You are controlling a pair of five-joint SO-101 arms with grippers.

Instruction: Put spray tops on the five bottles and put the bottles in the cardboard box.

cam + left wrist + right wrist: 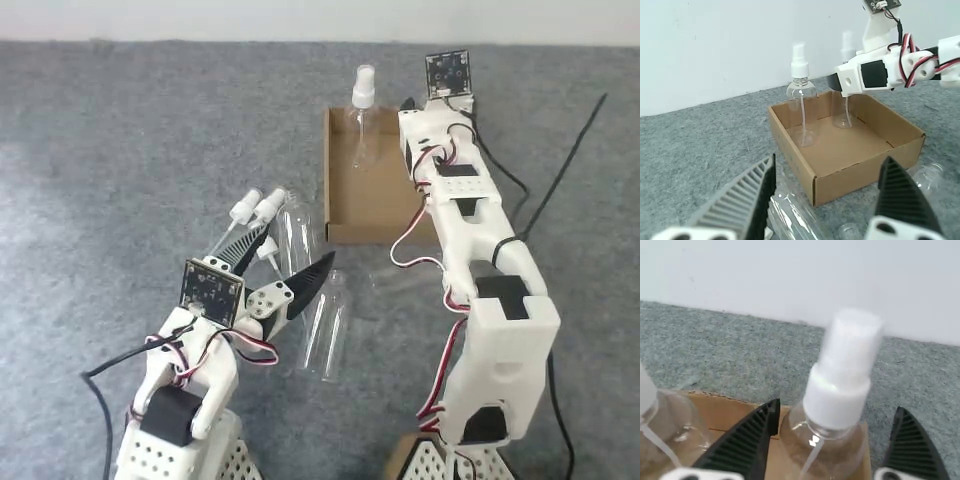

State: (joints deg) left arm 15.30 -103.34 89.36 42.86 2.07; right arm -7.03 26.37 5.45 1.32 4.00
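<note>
The cardboard box point(345, 215) sits at the back centre of the grey carpet. A clear bottle with a white spray top point(362, 105) stands in its far corner, and the same bottle point(801, 95) appears in the left wrist view. A second topped bottle point(837, 395) stands between the spread fingers of my right gripper point(832, 450), untouched. The right gripper point(408, 108) hangs over the box's far right side. My left gripper point(300, 245) is open above uncapped bottles point(297, 230) point(326, 325) lying on the carpet. Loose spray tops point(256, 206) lie just beyond it.
Another clear bottle point(400, 278) lies in front of the box beside the right arm. Lying bottles point(790, 215) point(930, 175) flank the box's near corner point(815, 185). Cables point(560, 170) run along the right arm. Open carpet point(120, 150) spreads to the left.
</note>
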